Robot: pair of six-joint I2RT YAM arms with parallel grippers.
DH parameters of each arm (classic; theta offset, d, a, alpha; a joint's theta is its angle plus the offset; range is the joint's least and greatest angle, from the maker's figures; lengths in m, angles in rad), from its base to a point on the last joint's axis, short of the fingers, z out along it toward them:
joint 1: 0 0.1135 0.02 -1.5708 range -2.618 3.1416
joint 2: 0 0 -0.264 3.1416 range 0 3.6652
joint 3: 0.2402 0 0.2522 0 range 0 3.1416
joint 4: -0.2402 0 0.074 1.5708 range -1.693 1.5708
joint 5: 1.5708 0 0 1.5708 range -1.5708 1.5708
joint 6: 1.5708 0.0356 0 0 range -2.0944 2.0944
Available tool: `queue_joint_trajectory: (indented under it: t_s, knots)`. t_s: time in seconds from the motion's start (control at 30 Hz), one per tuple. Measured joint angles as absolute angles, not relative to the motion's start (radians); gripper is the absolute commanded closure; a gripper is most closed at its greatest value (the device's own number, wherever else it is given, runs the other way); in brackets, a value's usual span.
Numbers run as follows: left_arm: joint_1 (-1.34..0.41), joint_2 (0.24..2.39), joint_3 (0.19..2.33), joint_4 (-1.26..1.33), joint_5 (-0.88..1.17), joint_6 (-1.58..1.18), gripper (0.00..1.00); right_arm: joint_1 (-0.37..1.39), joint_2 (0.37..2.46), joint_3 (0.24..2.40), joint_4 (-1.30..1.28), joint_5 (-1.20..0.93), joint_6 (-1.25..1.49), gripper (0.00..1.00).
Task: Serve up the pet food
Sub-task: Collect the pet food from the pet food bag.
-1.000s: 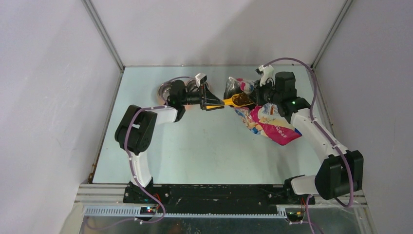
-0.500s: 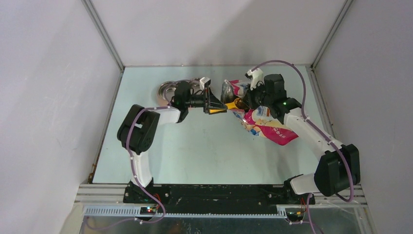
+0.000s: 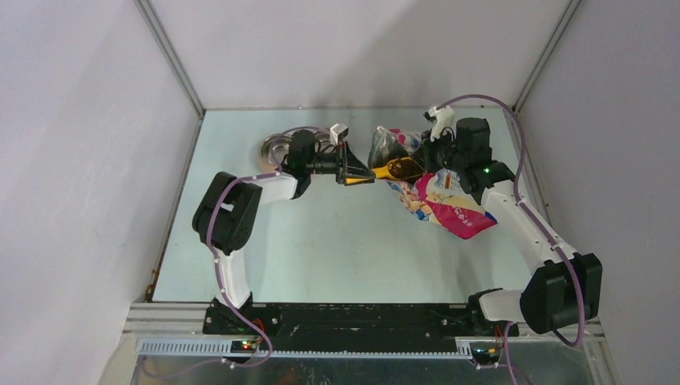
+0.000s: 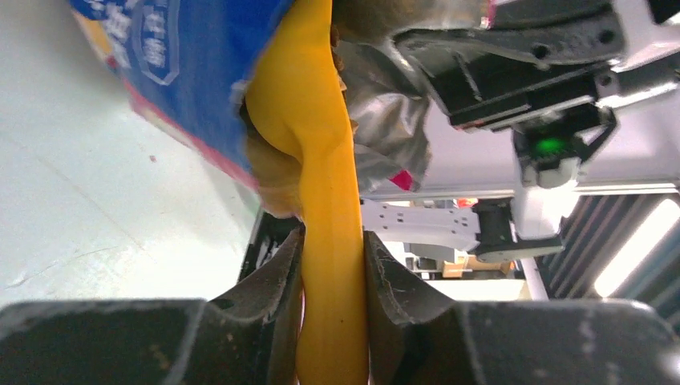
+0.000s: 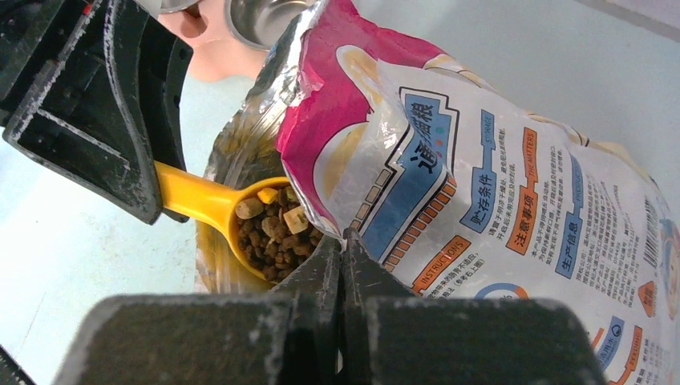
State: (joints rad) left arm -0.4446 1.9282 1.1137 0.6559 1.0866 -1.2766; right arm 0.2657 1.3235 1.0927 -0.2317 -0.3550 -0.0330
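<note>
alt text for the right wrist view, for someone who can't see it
A yellow scoop heaped with brown kibble sits in the open mouth of a pink, blue and white pet food bag, whose edge the right gripper pinches with shut fingers. The left gripper holds the scoop's handle at upper left; a steel bowl peeks in at the top.

Compared with 1 second ago, the left gripper (image 3: 358,170) sits slightly nearer the bag (image 3: 446,210). Since 0.5 seconds ago, the right gripper (image 3: 434,154) has swung back rightward with the bag's mouth. More of the yellow scoop (image 3: 397,167) now shows at the opening.
</note>
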Motion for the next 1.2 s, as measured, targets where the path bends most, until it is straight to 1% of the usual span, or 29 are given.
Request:
queue_joint_trajectory:
  t_s: [0.2, 0.33, 0.53, 0.77, 1.2]
  knots:
    - [-0.410, 1.928, 1.109, 0.898, 1.111, -1.481, 1.00, 0.194, 1.321, 1.093, -0.234, -0.477, -0.021, 1.00]
    - [-0.380, 1.928, 1.101, 0.978, 1.135, -1.565, 1.00, 0.173, 1.321, 1.093, -0.231, -0.528, -0.017, 1.00]
    - [-0.379, 1.928, 1.071, 1.008, 1.136, -1.597, 1.00, 0.172, 1.321, 1.093, -0.232, -0.534, -0.017, 1.00]
    - [-0.368, 1.926, 1.056, 0.987, 1.136, -1.569, 1.00, 0.162, 1.321, 1.093, -0.230, -0.508, -0.009, 1.00]
    - [-0.317, 1.898, 1.038, 1.007, 1.137, -1.555, 1.00, 0.129, 1.322, 1.093, -0.228, -0.536, -0.006, 1.00]
